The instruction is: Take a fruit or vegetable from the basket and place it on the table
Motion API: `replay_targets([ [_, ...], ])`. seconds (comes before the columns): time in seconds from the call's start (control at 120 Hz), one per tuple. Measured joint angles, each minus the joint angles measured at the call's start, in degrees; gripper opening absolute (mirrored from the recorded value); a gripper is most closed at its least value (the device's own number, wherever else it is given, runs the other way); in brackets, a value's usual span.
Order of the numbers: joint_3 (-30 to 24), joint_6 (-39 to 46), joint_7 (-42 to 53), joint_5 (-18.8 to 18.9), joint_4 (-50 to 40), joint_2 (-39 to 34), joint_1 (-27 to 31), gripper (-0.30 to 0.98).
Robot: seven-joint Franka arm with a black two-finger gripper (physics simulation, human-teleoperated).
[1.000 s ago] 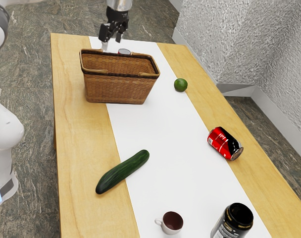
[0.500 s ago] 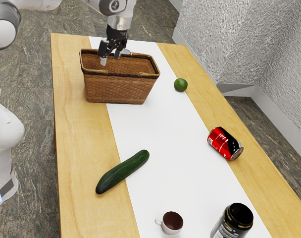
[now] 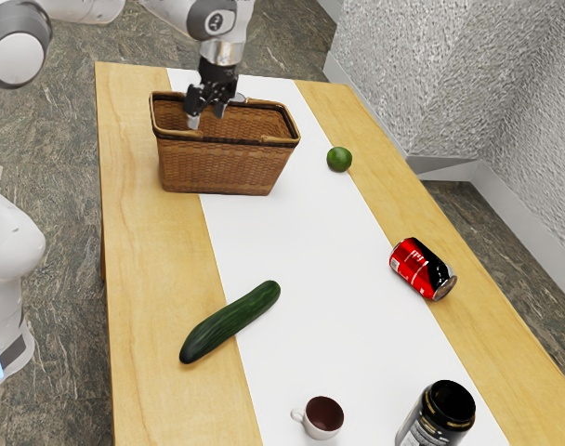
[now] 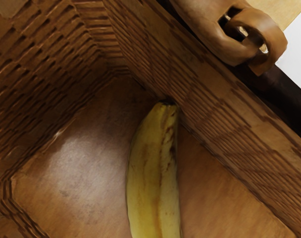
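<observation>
Brown woven wicker forms the basket [image 3: 217,167] standing in the upper left of the exterior view, where a white robot arm [image 3: 78,7] reaches across the top of the frame. The black claw [image 3: 206,113] points down at the basket's mouth, its two fingers spread apart with nothing visible gripped between them. Pale wood makes up the tabletop [image 3: 152,279], crossed lengthwise by a white strip [image 3: 301,242]. Right of the basket, in the upper part of the frame, sits a green lime [image 3: 339,160]. At center right, a red-and-black soda can [image 3: 422,269] rests on its side, straddling the strip's right edge. Lower left of center, a dark green cucumber [image 3: 230,322] lies aslant over the strip's left edge. A white cup [image 3: 323,418] with a dark brown interior stands at the bottom center, its handle toward the exterior view's left, while a black jar [image 3: 436,418] stands at the lower right.

Yellow with brown marks, a banana [image 4: 154,173] lies on the basket's smooth brown floor in the wrist view, running from the middle of the frame down to its lower edge. Its dark-tipped end is close beside the woven side wall. Across the upper right of the frame, a brown handle [image 4: 210,29] lies along the rim, with a little pale wood and white beyond it.
</observation>
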Motion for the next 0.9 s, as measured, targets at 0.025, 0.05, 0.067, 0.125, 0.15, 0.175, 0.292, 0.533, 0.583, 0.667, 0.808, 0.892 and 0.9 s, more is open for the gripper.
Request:
replay_targets([
  [0.025, 0.0, 0.4, 0.09, 0.01, 0.01, 0.31, -0.16, 0.69],
  [0.05, 0.0, 0.81, 0.18, 0.02, 0.02, 0.62, -0.36, 0.69],
  [0.067, 0.0, 1.07, 0.24, 0.03, 0.02, 0.8, -0.51, 0.69],
  [0.125, 0.0, 2.01, 0.4, 0.02, 0.04, 1.46, -0.98, 0.69],
  [0.15, 0.0, 2.38, 0.38, -0.07, 0.03, 1.69, -1.27, 0.69],
  [0.175, 0.0, 2.7, 0.14, -0.32, 0.03, 1.81, -1.49, 0.69],
  [0.292, 0.0, 3.78, -1.03, -1.08, -0.18, 2.02, -1.9, 0.69],
  [0.533, 0.04, 5.03, -2.78, -1.58, -3.65, 1.99, -1.64, 0.69],
  [0.583, 0.03, 5.17, -3.06, -1.6, -3.84, 2.1, -1.67, 0.69],
  [0.667, 0.01, 5.38, -3.46, -1.59, -3.99, 2.3, -2.08, 0.69],
  [0.808, 0.0, 5.58, -3.41, -1.43, -4.35, 2.47, -2.6, 0.69],
  [0.892, 0.02, 5.67, -3.31, -1.38, -4.78, 2.66, -2.72, 0.69],
  [0.9, 0.02, 5.69, -3.3, -1.38, -4.81, 2.68, -2.77, 0.69],
])
